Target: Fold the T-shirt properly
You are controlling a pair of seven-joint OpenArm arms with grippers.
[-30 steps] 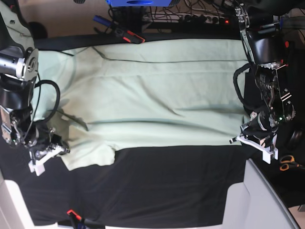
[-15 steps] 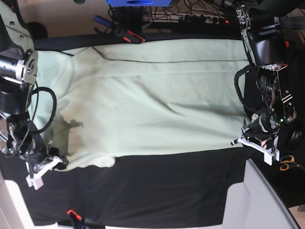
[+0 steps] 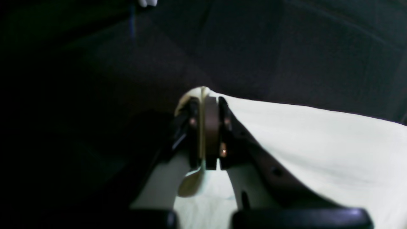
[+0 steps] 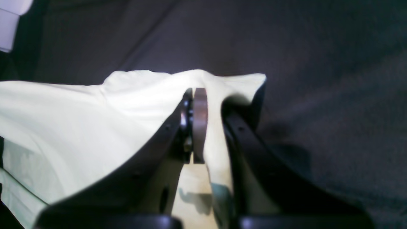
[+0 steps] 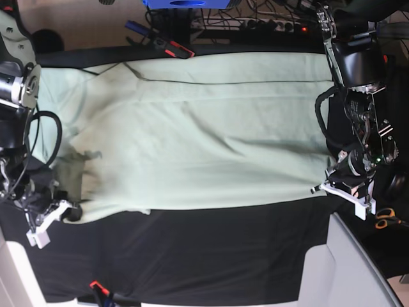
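Observation:
The pale mint-green T-shirt lies spread flat across the black-covered table. Its long side runs left to right in the base view. My left gripper, at the base view's right, is shut on the shirt's near right corner. In the left wrist view the gripper pinches a thin edge of the shirt. My right gripper, at the base view's left, is shut on the shirt's near left corner. In the right wrist view the gripper is closed on a bunched fold of the shirt.
Orange-handled scissors lie at the right edge. A white bin stands at the front right. Clamps and tools lie along the back edge, with cables behind. A small red clip sits at the front left.
My right gripper has moved left and toward the front with the shirt corner, pulling the crumpled sleeve area out flatter. My left gripper has stayed almost still, holding its corner.

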